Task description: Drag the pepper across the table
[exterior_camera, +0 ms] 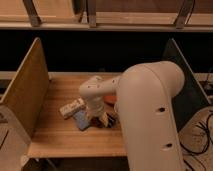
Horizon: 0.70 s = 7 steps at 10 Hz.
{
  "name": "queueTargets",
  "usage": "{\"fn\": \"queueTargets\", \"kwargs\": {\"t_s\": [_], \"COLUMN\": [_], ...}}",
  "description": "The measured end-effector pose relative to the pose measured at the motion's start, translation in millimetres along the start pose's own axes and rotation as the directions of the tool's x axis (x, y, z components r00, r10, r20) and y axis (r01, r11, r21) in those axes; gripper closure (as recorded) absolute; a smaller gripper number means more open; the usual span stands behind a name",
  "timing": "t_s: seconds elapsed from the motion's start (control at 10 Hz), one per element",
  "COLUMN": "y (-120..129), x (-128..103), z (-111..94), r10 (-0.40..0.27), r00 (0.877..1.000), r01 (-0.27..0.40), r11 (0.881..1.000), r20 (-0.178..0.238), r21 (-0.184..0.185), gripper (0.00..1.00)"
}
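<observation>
One broad table (55, 139) of light planked wood fills the middle of the view and is the biggest thing in it. Next in bulk comes the robot's cream arm (150, 115). Its thick rounded upper part rises in the foreground at the right and hides that end of the tabletop, while its slimmer forearm reaches leftward and bends down toward the wood. Two upright boards close the table in: a tan left side board (25, 95) and a darker right side board (182, 75). Behind the forearm an orange plate (111, 99) peeks out, mostly covered by the arm. Left of the wrist a blue flat pad (80, 121) lies on the wood. A pale oblong box (72, 107) lies tilted just beside it on its far side. A small black box (112, 119) sits just right of the fingers. The gripper (101, 119) hangs low over the middle of the table, pointing down between the blue flat pad and the black box, its fingers standing apart. The pepper cannot be made out for certain, since the wrist and fingers hide the patch of table beneath them
</observation>
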Motion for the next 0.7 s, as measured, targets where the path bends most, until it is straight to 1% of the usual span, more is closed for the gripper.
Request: {"fn": "queueTargets", "kwargs": {"t_s": [0.2, 0.3, 0.4, 0.7], "y": [0.6, 2.1, 3.2, 6.9], "x": [-1.2, -1.6, -2.0, -2.7], "z": [2.8, 6.2, 8.4, 17.0], "r10": [-0.005, -0.01, -0.013, -0.024], "r00": [1.0, 1.0, 1.0, 0.999], "r01": [0.005, 0.01, 0.013, 0.023], "r11": [1.0, 1.0, 1.0, 0.999], "r20": [-0.004, -0.007, -0.009, -0.02], "r21": [-0.001, -0.004, -0.008, -0.034], "gripper": [0.34, 0.36, 0.42, 0.72]}}
